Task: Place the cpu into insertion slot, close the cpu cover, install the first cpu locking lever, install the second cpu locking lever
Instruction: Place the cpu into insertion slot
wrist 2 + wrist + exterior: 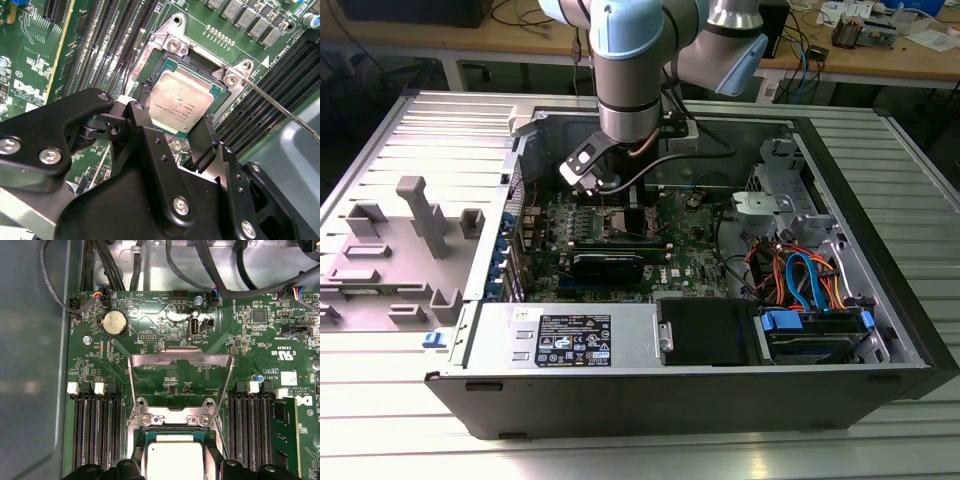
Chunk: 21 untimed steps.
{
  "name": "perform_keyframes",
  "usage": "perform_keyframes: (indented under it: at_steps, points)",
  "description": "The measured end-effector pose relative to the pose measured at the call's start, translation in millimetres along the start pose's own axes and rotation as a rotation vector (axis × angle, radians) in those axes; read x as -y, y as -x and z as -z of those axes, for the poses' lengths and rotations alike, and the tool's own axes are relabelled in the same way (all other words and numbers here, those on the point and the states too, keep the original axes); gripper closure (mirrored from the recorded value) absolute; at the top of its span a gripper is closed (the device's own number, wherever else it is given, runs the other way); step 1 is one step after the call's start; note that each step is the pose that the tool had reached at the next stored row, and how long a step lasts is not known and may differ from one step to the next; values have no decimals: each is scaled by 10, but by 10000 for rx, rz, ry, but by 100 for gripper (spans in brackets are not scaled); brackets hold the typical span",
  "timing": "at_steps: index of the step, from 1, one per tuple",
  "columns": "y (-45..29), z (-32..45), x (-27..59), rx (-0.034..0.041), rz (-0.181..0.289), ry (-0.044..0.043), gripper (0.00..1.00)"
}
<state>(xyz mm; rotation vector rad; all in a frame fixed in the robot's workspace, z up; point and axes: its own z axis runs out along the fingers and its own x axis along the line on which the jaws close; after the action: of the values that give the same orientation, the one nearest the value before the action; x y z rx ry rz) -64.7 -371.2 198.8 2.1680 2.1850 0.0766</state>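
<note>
Here the black fingers [202,142] clasp the small flat silver-tan square cpu [179,100] by opposite edges, low in the dark silver-rimmed insertion slot [167,35]. The thin silver frame cpu cover [182,355] stands open. Best kept level, never forced.

Ribbed table [380,420] with computer case [670,400], grey fixtures [425,215]

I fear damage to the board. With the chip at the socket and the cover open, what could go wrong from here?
The cpu may sit skewed in the insertion slot; I cannot confirm full seating, so pressure might damage both. The end effector sits close at the cpu and might drag it out. The raised cpu cover might drop.
</note>
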Motion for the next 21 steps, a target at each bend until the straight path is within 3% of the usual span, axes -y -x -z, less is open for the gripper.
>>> perform_keyframes:
  at_steps: [17,21]
  points:
    - [-5,-16,1,45,-158,-2,46]
    - [-6,-17,-4,130,-104,1,46]
